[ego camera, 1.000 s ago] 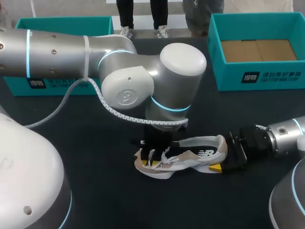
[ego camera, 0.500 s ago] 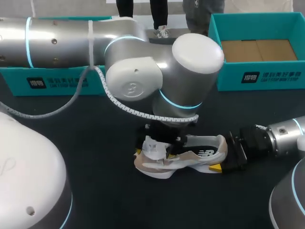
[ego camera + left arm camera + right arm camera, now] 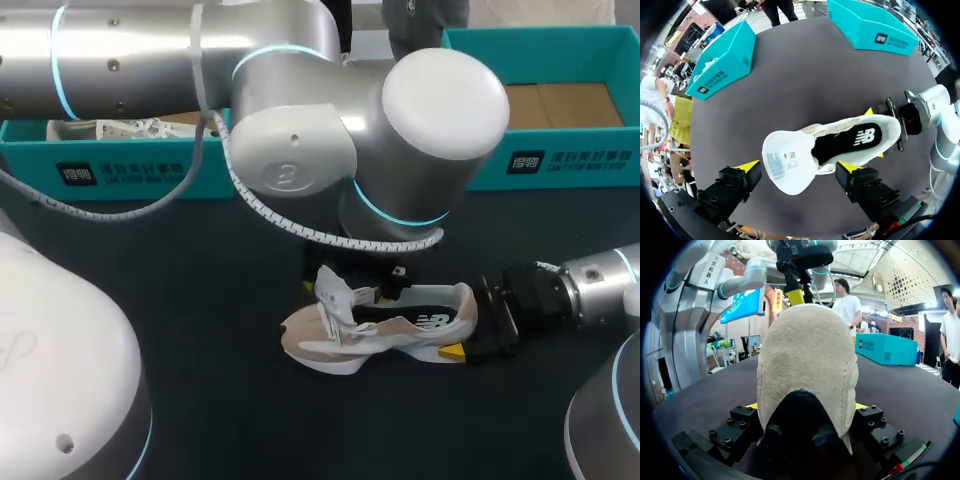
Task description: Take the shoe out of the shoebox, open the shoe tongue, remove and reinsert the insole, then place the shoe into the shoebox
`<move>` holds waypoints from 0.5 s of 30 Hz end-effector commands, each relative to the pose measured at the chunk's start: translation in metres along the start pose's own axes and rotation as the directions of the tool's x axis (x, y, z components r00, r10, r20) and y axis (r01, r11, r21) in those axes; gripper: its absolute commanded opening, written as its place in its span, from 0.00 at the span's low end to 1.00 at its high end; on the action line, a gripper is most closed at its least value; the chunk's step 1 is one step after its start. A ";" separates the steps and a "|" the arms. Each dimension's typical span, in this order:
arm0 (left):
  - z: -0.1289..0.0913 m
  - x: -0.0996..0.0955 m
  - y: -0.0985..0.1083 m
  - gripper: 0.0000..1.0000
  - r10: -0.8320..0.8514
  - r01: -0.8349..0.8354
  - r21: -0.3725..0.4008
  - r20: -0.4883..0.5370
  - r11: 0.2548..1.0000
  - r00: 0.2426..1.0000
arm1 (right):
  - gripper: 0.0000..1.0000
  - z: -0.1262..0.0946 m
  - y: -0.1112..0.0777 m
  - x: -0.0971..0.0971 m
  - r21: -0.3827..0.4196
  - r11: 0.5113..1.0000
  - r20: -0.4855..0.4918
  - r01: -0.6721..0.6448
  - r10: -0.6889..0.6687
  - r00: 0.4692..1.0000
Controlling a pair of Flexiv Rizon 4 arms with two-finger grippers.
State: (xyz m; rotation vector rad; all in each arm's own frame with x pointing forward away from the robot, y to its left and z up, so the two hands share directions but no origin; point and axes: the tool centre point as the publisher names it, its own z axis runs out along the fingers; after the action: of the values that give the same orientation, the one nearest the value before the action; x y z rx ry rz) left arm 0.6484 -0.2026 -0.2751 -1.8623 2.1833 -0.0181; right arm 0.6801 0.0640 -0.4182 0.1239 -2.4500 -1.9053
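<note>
Shoe (image 3: 400,335) sits mid-tabletop (image 3: 200,260), toward the near edge, its heel pinched in the right gripper (image 3: 805,405), a good anchor. Left gripper (image 3: 799,166) hovers spread wide, holding nothing, over the flipped-up tongue (image 3: 782,159). Best now, I'd say: reach deep, pinch the black insole (image 3: 845,142) by its edge, peel slowly. Soft beige suede, floppy padded tongue, thin bendy insole.
</note>
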 end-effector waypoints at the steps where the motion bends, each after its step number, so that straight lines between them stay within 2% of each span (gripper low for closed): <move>1: -0.010 -0.001 0.004 1.00 -0.314 0.324 0.165 -0.082 0.932 0.946 | 0.00 0.004 -0.003 0.001 0.003 1.000 0.002 0.000 0.000 1.000; 8: -0.024 0.010 -0.009 1.00 0.027 0.008 0.218 -0.157 0.976 0.987 | 0.00 0.004 -0.003 0.001 0.003 1.000 0.002 0.000 0.000 1.000; 15: -0.026 0.026 -0.023 1.00 0.311 -0.266 0.214 -0.215 0.940 0.926 | 0.00 0.004 -0.003 0.001 0.003 1.000 0.002 0.000 0.000 1.000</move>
State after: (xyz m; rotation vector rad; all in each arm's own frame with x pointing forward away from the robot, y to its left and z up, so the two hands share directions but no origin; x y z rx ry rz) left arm 0.6603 -0.2378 -0.2459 -1.7649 2.2038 -0.3533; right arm 0.6801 0.0640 -0.4183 0.1239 -2.4499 -1.9053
